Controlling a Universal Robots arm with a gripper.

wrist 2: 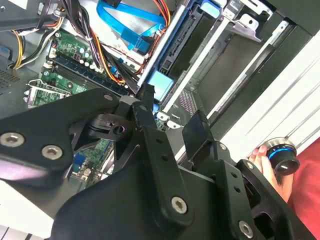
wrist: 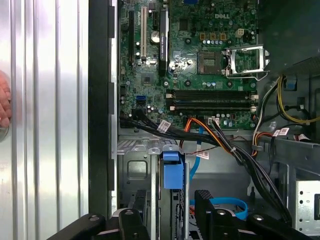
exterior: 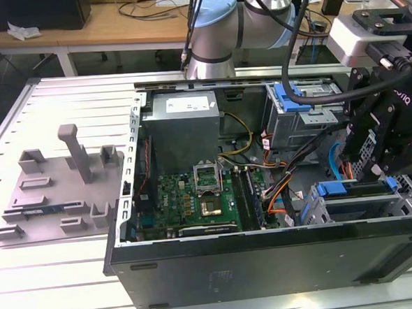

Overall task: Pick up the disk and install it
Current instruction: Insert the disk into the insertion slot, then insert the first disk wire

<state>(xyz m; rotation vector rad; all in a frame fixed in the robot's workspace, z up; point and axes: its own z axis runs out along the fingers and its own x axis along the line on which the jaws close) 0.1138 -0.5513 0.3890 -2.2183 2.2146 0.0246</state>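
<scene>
The disk (exterior: 355,196) sits on edge in the drive cage at the open computer case's near corner, on the exterior view's right, with its blue carrier frame on top. My gripper (exterior: 369,167) hovers just above it. In both wrist views the two black fingers stand apart on either side of the disk's blue tab (wrist: 172,170) (wrist 2: 161,85), without touching it. The gripper (wrist: 170,205) (wrist 2: 170,114) is open and holds nothing. The disk's dark slab (wrist 2: 176,47) runs down into the bay beside the metal cage walls (wrist 2: 225,45).
Inside the case lie the motherboard (exterior: 194,197), a grey power supply box (exterior: 183,128), a second drive cage with a blue carrier (exterior: 290,97) and bundled cables (wrist: 220,137). A grey fixture plate (exterior: 61,191) lies outside the case. A person's hand (wrist 2: 262,162) rests by a blue-ringed knob (wrist 2: 282,156).
</scene>
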